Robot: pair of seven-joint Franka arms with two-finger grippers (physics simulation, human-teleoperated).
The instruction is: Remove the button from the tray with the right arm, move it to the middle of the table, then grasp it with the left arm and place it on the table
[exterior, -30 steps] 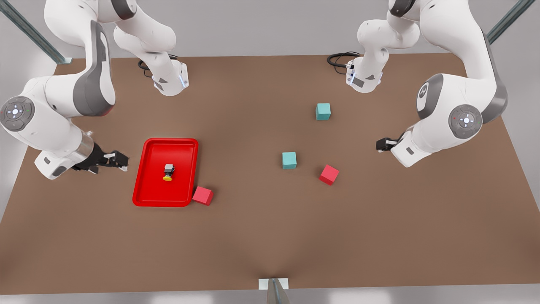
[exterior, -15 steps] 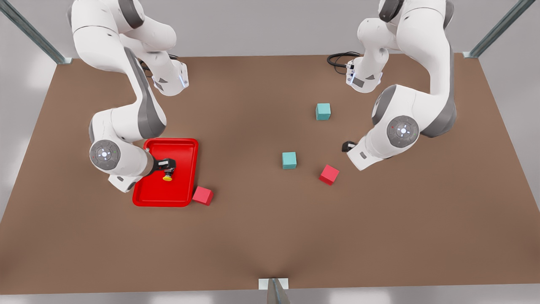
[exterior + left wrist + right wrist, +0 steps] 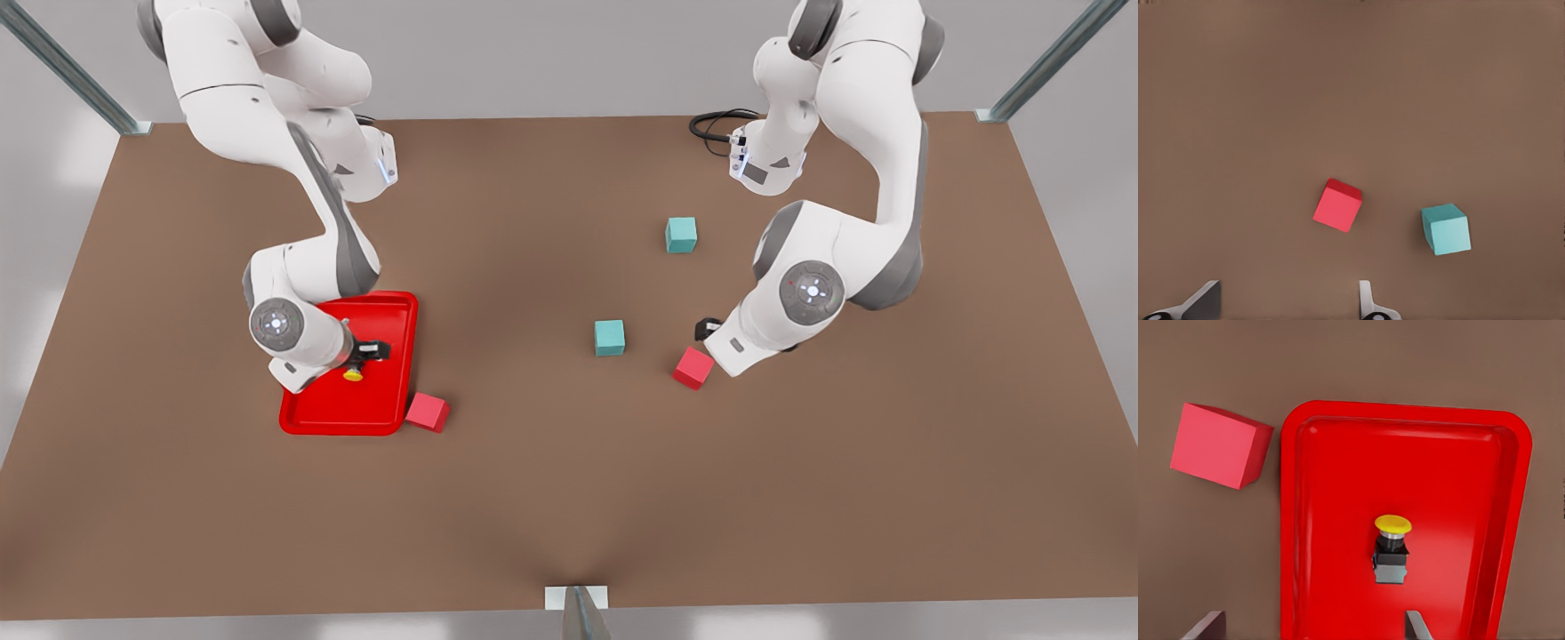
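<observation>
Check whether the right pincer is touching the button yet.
Apart. In the right wrist view, the right pincer is open, both fingertips clear of the button, which lies alone on the tray floor.

You see a plain grey wall [image 3: 551,53] behind the brown table [image 3: 569,498], with slanted metal struts [image 3: 67,67] at both far corners.
</observation>
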